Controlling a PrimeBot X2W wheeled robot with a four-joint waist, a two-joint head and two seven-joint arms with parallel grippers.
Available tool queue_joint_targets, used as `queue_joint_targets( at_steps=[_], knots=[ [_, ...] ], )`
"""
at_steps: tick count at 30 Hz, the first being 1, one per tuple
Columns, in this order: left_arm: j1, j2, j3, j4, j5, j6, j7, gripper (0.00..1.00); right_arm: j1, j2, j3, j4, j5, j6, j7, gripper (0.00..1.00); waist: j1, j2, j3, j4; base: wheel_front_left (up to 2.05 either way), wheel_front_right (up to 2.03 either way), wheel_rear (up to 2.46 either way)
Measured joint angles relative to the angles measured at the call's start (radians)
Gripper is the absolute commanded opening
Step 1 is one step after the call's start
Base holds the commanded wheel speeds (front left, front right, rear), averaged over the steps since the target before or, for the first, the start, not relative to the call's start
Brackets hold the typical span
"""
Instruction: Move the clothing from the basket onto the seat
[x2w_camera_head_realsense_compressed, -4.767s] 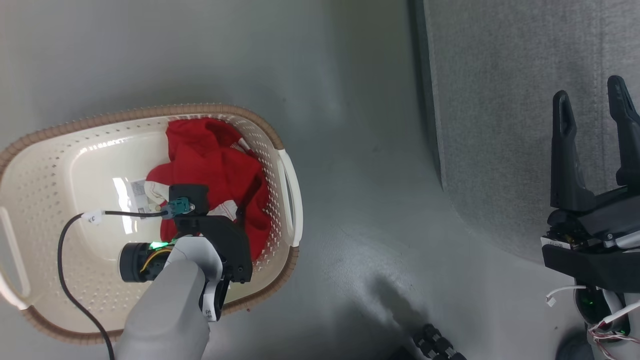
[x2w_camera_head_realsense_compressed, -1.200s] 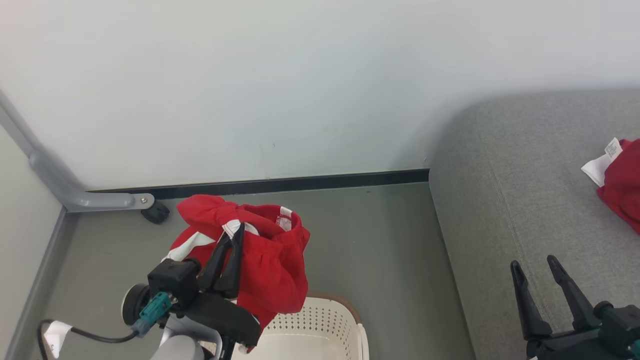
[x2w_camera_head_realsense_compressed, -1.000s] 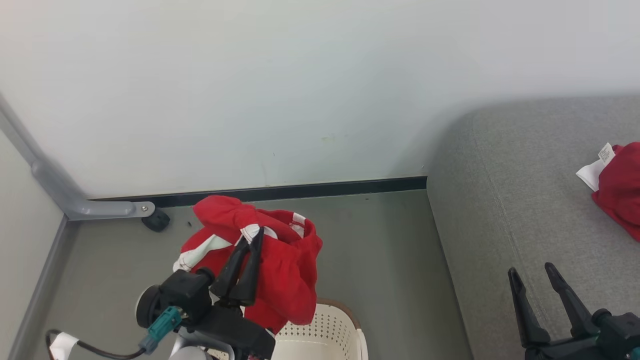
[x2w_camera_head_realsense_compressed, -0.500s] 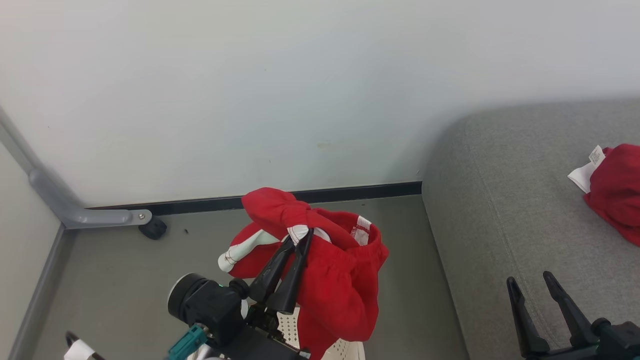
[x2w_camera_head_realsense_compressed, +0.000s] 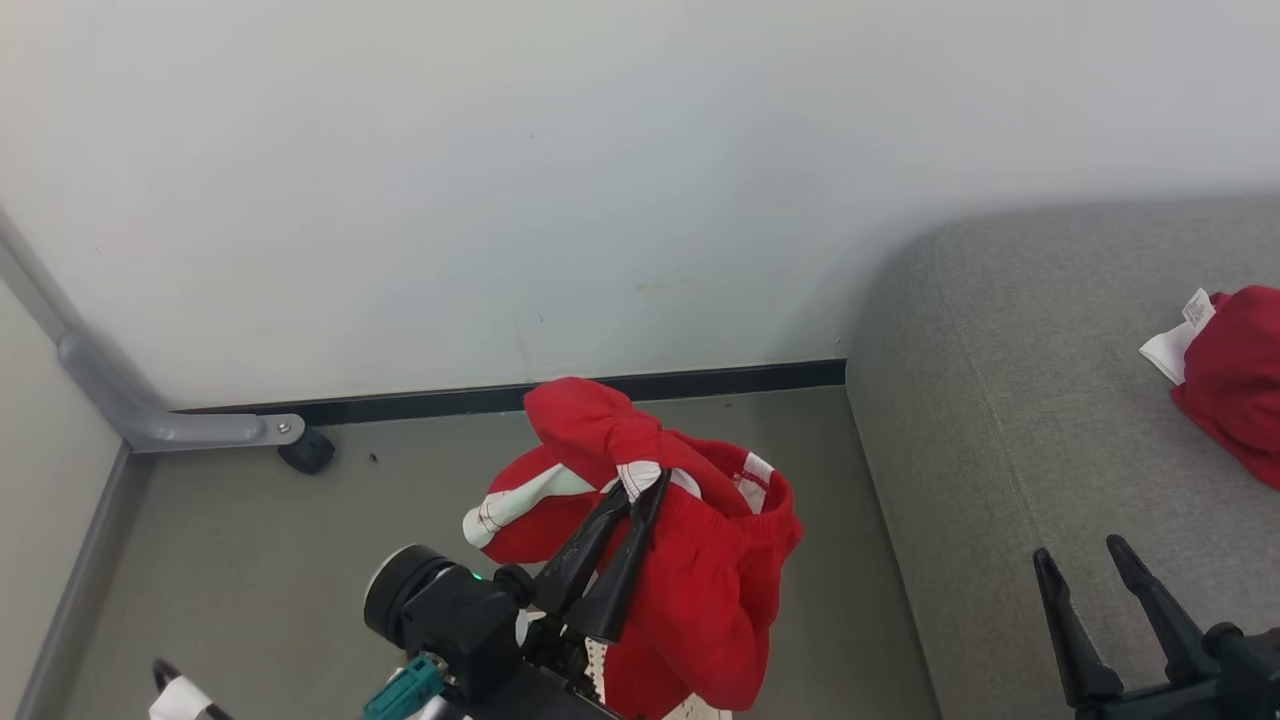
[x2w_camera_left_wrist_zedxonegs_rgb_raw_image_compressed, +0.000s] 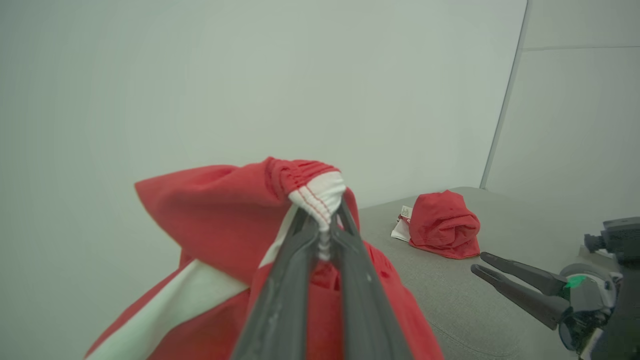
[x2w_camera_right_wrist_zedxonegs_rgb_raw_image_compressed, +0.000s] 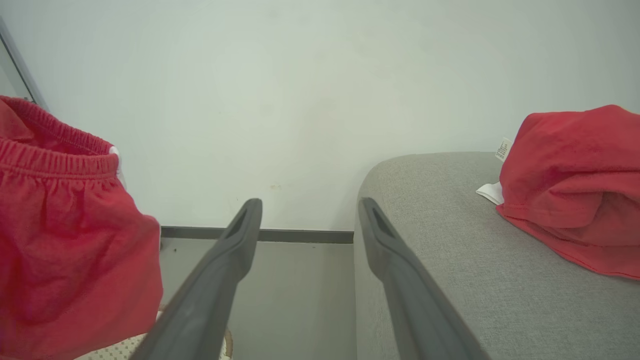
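My left gripper (x2w_camera_head_realsense_compressed: 648, 480) is shut on the white trim of a red piece of clothing (x2w_camera_head_realsense_compressed: 700, 590), which hangs bunched from the fingertips above the floor, left of the seat (x2w_camera_head_realsense_compressed: 1000, 400). The left wrist view shows the pinched trim at the gripper (x2w_camera_left_wrist_zedxonegs_rgb_raw_image_compressed: 322, 222) and the red fabric (x2w_camera_left_wrist_zedxonegs_rgb_raw_image_compressed: 215, 210) draped around it. A second red garment (x2w_camera_head_realsense_compressed: 1235, 400) with a white label lies on the grey seat. My right gripper (x2w_camera_head_realsense_compressed: 1080, 550) is open and empty over the seat's front part, also seen as right gripper (x2w_camera_right_wrist_zedxonegs_rgb_raw_image_compressed: 310, 205). A sliver of the basket (x2w_camera_right_wrist_zedxonegs_rgb_raw_image_compressed: 117, 347) shows below the hanging clothing.
A pale wall with a black baseboard (x2w_camera_head_realsense_compressed: 700, 382) runs behind. A grey metal frame leg with a dark caster (x2w_camera_head_realsense_compressed: 305, 452) stands at the left on the grey floor (x2w_camera_head_realsense_compressed: 250, 560). The seat's rounded corner (x2w_camera_right_wrist_zedxonegs_rgb_raw_image_compressed: 380, 175) is just right of the hanging garment.
The left gripper has carried the red garment to the right, closer to the seat. The basket has slid almost out of the head view's bottom edge. The right gripper stays open.
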Motion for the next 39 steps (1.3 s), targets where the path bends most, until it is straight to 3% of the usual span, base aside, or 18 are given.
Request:
queue_joint_targets(
  at_steps=[11, 19, 24, 39],
  knots=[
    [-0.009, -0.014, -0.030, -0.021, 0.003, -0.001, 0.044, 0.00, -0.125, -0.067, 0.146, 0.008, 0.026, 0.018, 0.042, 1.00, 0.0000, 0.0000, 0.010, 0.018, 0.00, 0.00, 0.00],
    [-0.021, -0.018, -0.039, -0.023, 0.005, -0.002, 0.062, 0.00, -0.251, -0.168, 0.439, -0.031, 0.099, 0.018, 0.058, 1.00, 0.0000, 0.0000, 0.019, 0.040, 0.00, 0.00, 0.00],
    [-0.034, -0.019, -0.040, -0.023, 0.005, -0.009, 0.070, 0.00, -0.322, -0.207, 0.569, -0.050, 0.141, 0.018, 0.058, 1.00, 0.0000, 0.0000, 0.023, 0.050, 0.00, 0.00, 0.00],
    [-0.058, -0.030, -0.051, -0.033, 0.005, -0.010, 0.088, 0.00, -0.505, -0.218, 0.840, -0.009, 0.251, 0.018, 0.075, 1.00, 0.0001, 0.0000, 0.045, 0.078, 0.00, 0.00, 0.00]
  ],
)
